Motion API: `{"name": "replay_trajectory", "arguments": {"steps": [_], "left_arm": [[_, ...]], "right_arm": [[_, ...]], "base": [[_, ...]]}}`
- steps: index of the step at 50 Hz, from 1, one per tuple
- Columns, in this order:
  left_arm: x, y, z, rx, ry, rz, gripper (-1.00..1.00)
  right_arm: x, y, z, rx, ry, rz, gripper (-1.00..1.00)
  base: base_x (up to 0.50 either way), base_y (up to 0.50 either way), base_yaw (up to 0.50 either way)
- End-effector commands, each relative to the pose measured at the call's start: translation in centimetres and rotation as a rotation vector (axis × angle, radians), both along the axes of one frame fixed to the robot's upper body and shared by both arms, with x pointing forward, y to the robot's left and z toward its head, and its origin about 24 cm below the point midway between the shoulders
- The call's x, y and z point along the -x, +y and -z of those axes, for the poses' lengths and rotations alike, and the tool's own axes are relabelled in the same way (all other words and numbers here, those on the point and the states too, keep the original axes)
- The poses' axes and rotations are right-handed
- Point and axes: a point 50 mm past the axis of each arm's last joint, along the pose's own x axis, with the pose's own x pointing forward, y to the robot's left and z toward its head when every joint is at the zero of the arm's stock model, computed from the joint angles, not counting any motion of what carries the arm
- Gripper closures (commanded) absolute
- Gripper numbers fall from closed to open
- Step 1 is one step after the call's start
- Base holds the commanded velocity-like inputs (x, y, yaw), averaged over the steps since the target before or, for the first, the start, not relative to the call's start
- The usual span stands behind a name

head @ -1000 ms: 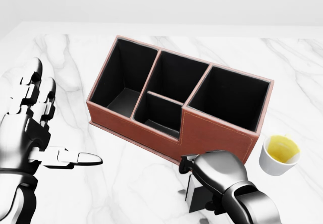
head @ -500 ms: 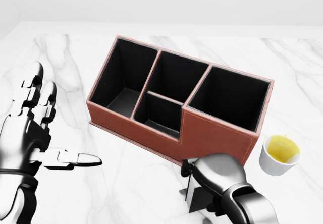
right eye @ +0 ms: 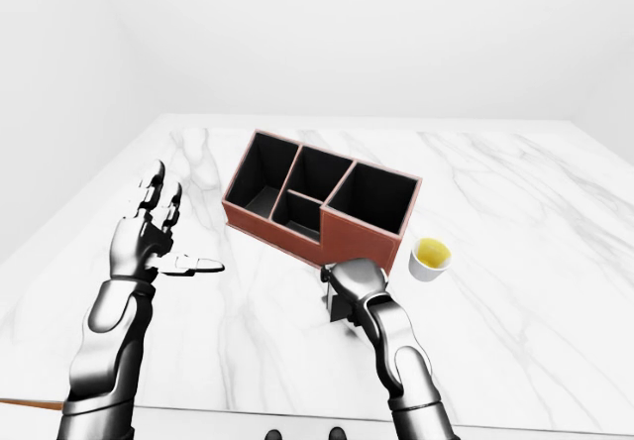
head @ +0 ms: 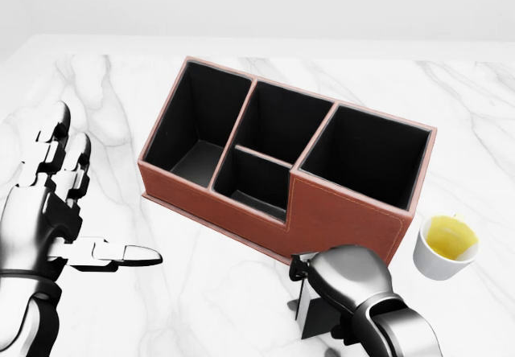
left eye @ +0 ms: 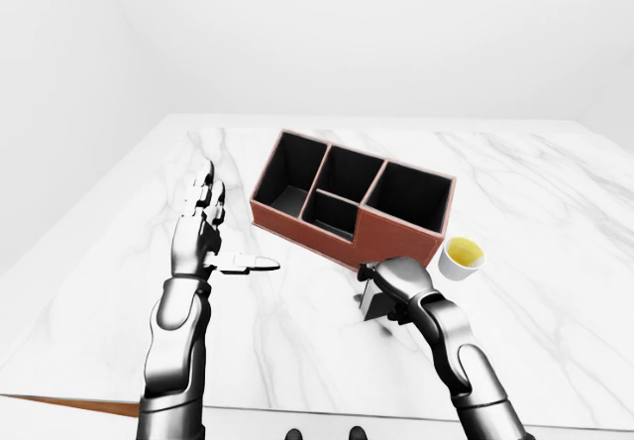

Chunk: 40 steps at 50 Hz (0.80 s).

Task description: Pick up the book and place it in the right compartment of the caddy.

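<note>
caddy [head: 322, 212], brown outside and black inside, set askew at the middle of the marble table [head: 201, 293], all four compartments unfilled, the right one widest. book [head: 315, 313], dark, standing on the table just below the caddy's near wall, close to its right corner. right hand [head: 348, 281] curled over the book's top, fingers not yet closed on it. left hand [head: 48, 204] spread wide, holding nothing, well apart to the caddy's left over bare marble. cup [head: 445, 246], white with yellow contents, just right of the caddy's right corner.
</note>
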Motion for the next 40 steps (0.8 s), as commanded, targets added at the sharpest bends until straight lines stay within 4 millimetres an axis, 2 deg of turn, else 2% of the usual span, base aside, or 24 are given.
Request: {"name": "replay_trajectory", "arguments": {"steps": [1, 3, 4, 7, 9, 11, 12, 19, 28, 31, 33, 40], "left_arm": [[0.0, 0.0, 0.0, 0.000, 0.002, 0.002, -1.00], [0.0, -0.1, 0.0, 0.000, 0.000, 0.002, -1.00], [0.0, -0.1, 0.0, -0.001, 0.000, 0.002, -1.00], [0.2, -0.1, -0.2, -0.002, -0.009, 0.002, -1.00], [0.4, -0.1, -0.4, -0.003, -0.021, 0.002, -1.00], [0.6, -0.1, -0.6, -0.003, -0.031, 0.001, -1.00], [0.6, -0.1, -0.6, -0.003, -0.030, 0.000, -1.00], [0.5, -0.1, -0.3, -0.002, -0.019, 0.000, -1.00], [0.3, 0.0, -0.1, 0.002, -0.008, -0.001, -1.00], [0.4, -0.1, -0.2, 0.003, -0.012, 0.000, -1.00], [0.6, -0.1, -0.4, 0.002, -0.023, 0.000, -1.00], [0.9, -0.1, -0.7, 0.000, -0.039, 0.000, -1.00]], "right_arm": [[0.4, -0.7, 1.3, 0.056, 0.054, 0.019, -0.18], [0.5, -0.7, 1.4, 0.063, 0.058, 0.020, -0.17], [0.5, -0.8, 1.6, 0.065, 0.065, 0.022, -0.08], [0.6, -0.9, 1.8, 0.080, 0.078, 0.024, 0.00], [0.7, -1.1, 2.0, 0.085, 0.086, 0.028, 0.38], [0.8, -1.1, 2.1, 0.088, 0.088, 0.029, 0.93], [0.8, -1.1, 2.2, 0.090, 0.090, 0.029, 1.00], [0.9, -0.5, 2.3, 0.055, 0.042, 0.018, 1.00], [0.7, 0.0, 1.3, 0.008, -0.020, 0.009, 1.00], [0.9, 0.4, 0.6, -0.025, -0.040, 0.003, 1.00], [0.8, 0.9, -0.6, -0.071, -0.088, -0.007, 1.00], [0.7, 1.4, -3.2, -0.132, -0.184, -0.026, 1.00]], "base": [[0.00, 0.00, 0.00], [0.00, 0.00, 0.00], [0.00, 0.00, 0.00], [0.00, 0.00, 0.00], [0.00, 0.00, 0.00], [0.00, 0.00, 0.00], [0.00, 0.00, 0.00], [0.00, 0.00, 0.00], [0.00, 0.00, 0.00], [0.00, 0.00, 0.00], [0.00, 0.00, 0.00], [0.00, 0.00, 0.00]]}}
